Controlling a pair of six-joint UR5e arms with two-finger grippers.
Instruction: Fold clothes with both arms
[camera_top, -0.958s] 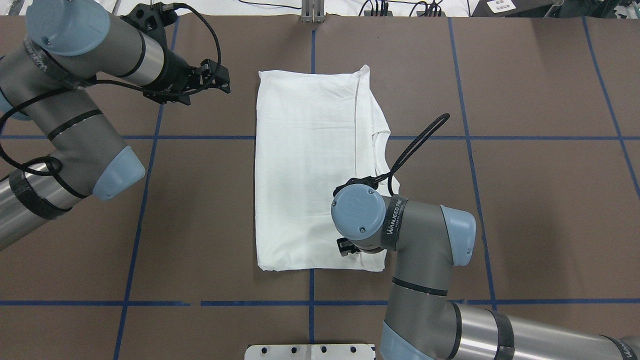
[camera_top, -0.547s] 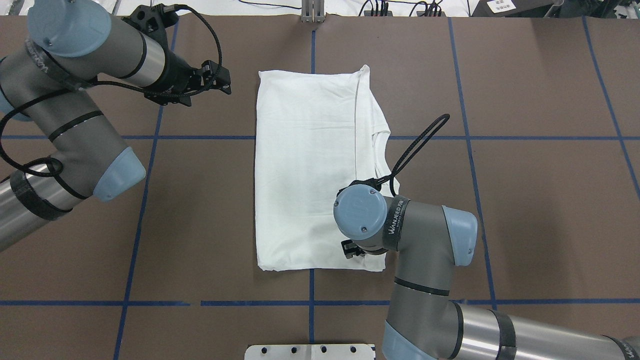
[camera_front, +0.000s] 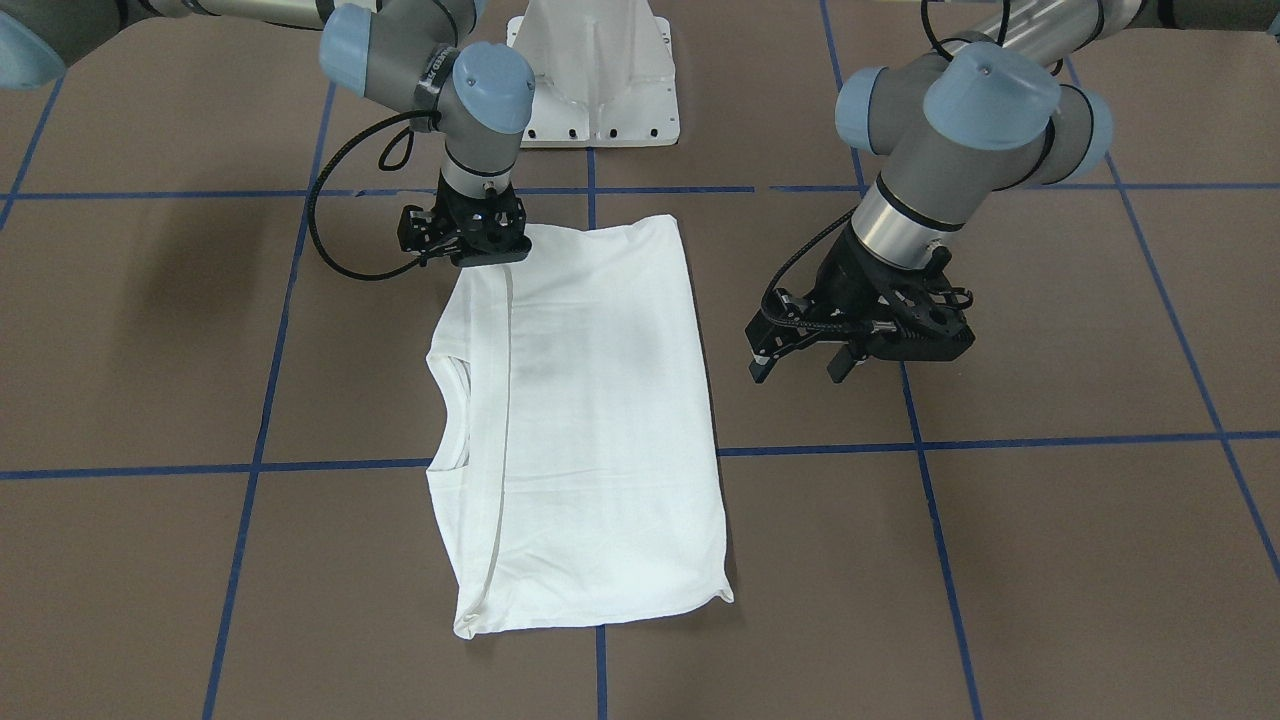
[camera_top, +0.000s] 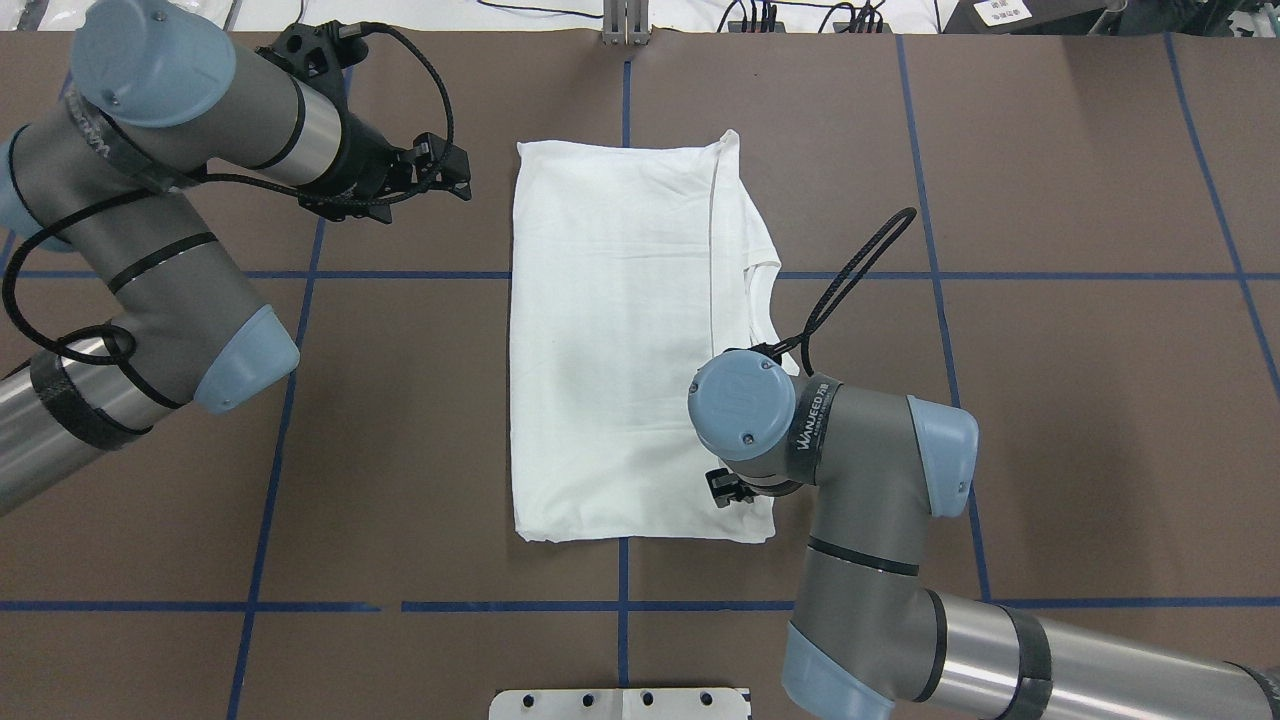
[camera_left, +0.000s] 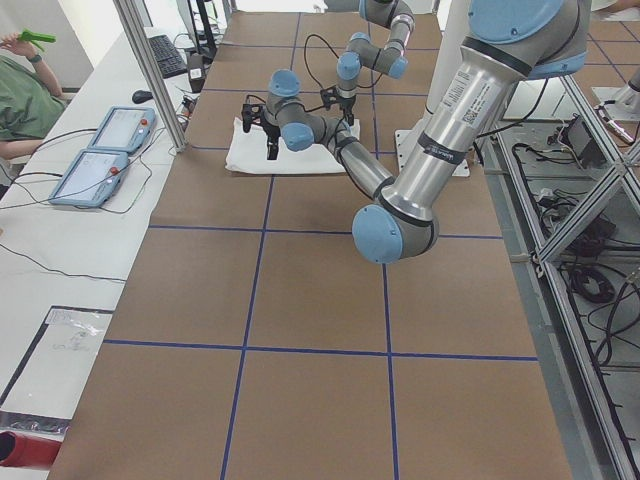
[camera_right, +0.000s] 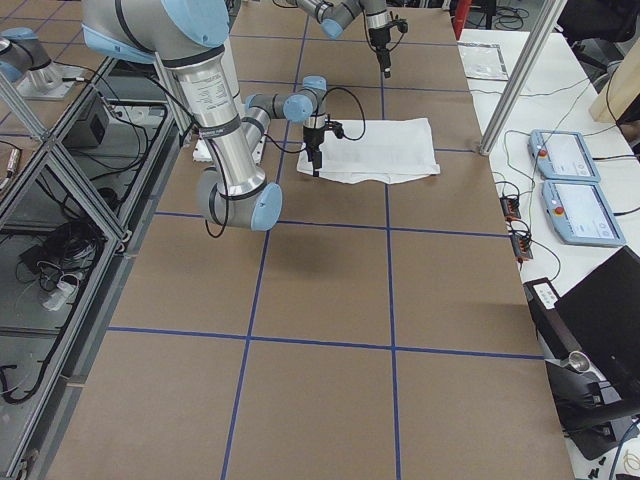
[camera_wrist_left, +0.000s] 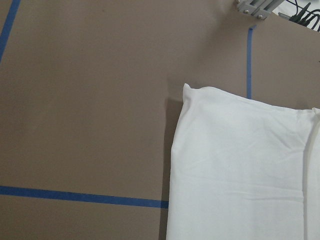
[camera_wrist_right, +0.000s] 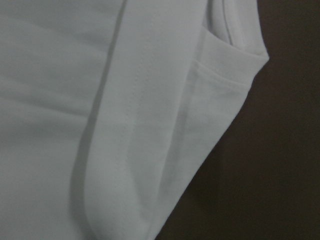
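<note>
mid-frame in overhead view: white t-shirt (camera_top: 610, 340), folded lengthwise into a tall rectangle, flat on brown table (camera_top: 1050, 400) w/ blue tape lines (camera_top: 400, 275). collar (camera_top: 765, 290) poking out along right edge of the rectangle, about halfway up.

left gripper (camera_top: 458, 176) in upper left of overhead frame, near shirt's top-left corner but apart from it, over bare table. same gripper right of centre in front-facing view: fingers (camera_front: 760, 368) spread wide, nothing between them. left wrist view: shirt corner filling lower right, tabletop and tape elsewhere.

right gripper (camera_front: 465, 242) in upper left of front-facing frame, pointing straight down at shirt corner nearest white pedestal base (camera_front: 595, 80). in overhead view mostly hidden under own wrist, at lower right of shirt. touching cloth or just above it: can't tell. fingers apart or together, gripping cloth or not: can't tell. right wrist view: close-up of folded edge, seam and stitching, dark table at right.
</note>
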